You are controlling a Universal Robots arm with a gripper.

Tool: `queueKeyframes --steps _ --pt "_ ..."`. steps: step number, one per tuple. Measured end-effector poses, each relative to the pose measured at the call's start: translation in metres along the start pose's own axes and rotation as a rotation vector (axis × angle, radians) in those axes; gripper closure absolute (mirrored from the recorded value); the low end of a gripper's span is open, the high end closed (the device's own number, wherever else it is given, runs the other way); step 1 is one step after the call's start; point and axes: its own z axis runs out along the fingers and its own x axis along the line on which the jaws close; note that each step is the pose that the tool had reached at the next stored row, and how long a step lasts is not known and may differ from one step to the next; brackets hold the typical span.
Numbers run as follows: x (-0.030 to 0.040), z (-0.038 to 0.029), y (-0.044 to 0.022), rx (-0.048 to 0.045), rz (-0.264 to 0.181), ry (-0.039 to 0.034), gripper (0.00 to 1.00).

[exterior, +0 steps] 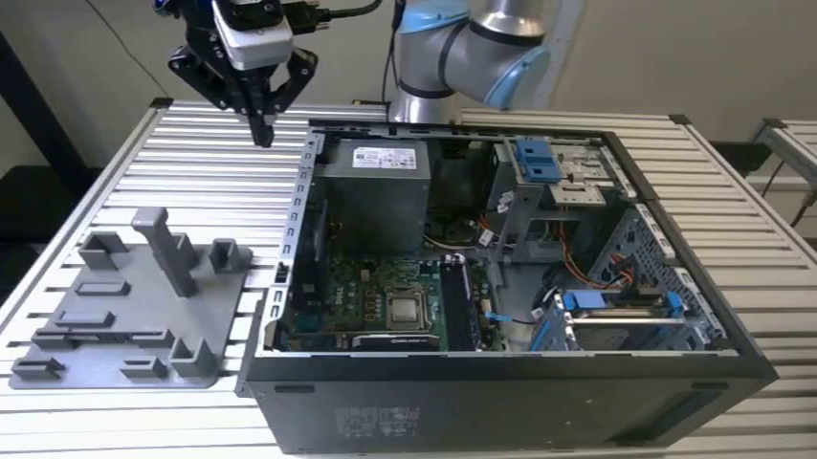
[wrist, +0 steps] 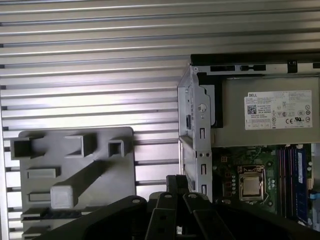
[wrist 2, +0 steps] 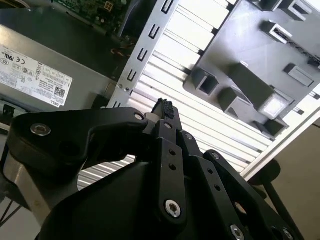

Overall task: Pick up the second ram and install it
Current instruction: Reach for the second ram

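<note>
My gripper (exterior: 263, 134) hangs above the slatted table at the exterior view's upper left, beside the far corner of the open computer case (exterior: 301, 206). Its black fingers taper to one point and look shut with nothing between them; they show in both wrist views (wrist 2: 164, 106) (wrist: 175, 182). A grey fixture plate (exterior: 153, 316) lies at the exterior view's left, well apart from the gripper. A thin dark strip (exterior: 113, 336), likely the second ram seen edge-on, sits in a long slot of that plate. The green motherboard (exterior: 370, 287) has its long memory sockets (exterior: 457, 306) (wrist: 292, 175) inside the case.
A grey power supply (exterior: 370, 191) (wrist: 270, 110) fills the case's far corner next to the gripper. Upright grey posts (exterior: 164, 244) rise from the fixture. Blue drive brackets (exterior: 537, 158) and cables crowd the case at the exterior view's right. The arm's base (exterior: 479, 48) stands behind.
</note>
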Motion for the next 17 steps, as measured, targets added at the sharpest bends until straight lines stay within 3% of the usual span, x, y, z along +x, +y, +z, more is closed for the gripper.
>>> queueKeyframes --steps 6,17 --pt "0.0115 -0.0002 -0.0008 0.0 0.0 0.0007 0.89" --pt "0.033 -0.0006 -0.0022 0.0006 0.0 0.0084 0.89"
